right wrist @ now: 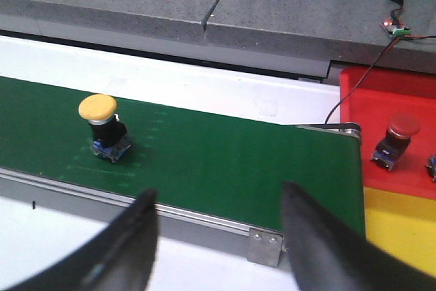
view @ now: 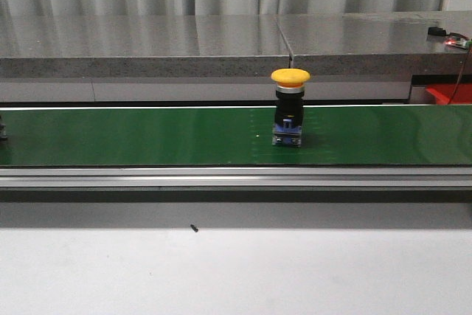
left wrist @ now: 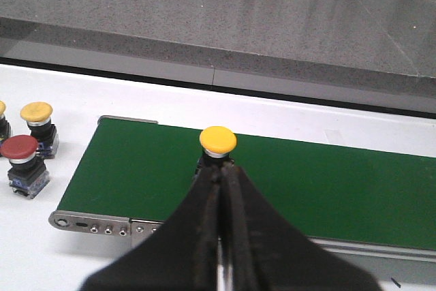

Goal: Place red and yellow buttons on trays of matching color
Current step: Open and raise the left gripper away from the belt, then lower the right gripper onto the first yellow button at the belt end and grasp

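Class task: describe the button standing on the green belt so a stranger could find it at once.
Find the long green belt crossing the table. One button stands upright on it, alone: yellow mushroom cap, black body, blue base. The other buttons sit off the belt's end.

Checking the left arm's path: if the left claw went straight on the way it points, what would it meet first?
Most likely the yellow button on the green belt, directly beyond the shut left claw; depth is unclear.

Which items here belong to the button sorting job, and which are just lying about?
Job:
yellow button on the belt
spare yellow button
spare red button
red button in the red tray
red tray
yellow tray

Lying about:
circuit board with cable
small black speck
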You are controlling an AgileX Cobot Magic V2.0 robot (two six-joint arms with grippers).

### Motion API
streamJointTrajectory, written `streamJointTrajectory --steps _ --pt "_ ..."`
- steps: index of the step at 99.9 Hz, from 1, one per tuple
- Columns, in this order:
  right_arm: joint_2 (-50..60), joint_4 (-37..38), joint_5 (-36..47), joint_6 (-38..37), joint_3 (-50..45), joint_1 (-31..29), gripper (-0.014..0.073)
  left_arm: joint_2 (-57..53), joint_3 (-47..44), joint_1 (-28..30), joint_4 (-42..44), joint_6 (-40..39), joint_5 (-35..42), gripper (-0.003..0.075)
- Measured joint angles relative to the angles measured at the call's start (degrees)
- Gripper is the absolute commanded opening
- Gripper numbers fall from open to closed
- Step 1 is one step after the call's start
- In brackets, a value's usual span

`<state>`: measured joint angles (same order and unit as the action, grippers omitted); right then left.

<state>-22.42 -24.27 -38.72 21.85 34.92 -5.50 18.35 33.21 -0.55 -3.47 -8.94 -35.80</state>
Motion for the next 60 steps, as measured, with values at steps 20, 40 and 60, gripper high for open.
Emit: streamJointTrajectory --steps 20,40,60 --pt "-0.29 -1.96 -0.13 0.0 0.26 0.0 0.0634 0.0 -0.09 0.0 0.0 0.0 0.0 -0.002" --pt "-9.29 -2.48 -5.67 0.0 6.45 0.0 0.0633 0.0 -0.09 0.0 0.0 0.0 0.0 -0.002" --pt "-21.51 -3.55 -9.86 0.13 12.21 1.43 0.0633 0.0 -0.09 0.0 0.0 0.0 0.0 -0.002"
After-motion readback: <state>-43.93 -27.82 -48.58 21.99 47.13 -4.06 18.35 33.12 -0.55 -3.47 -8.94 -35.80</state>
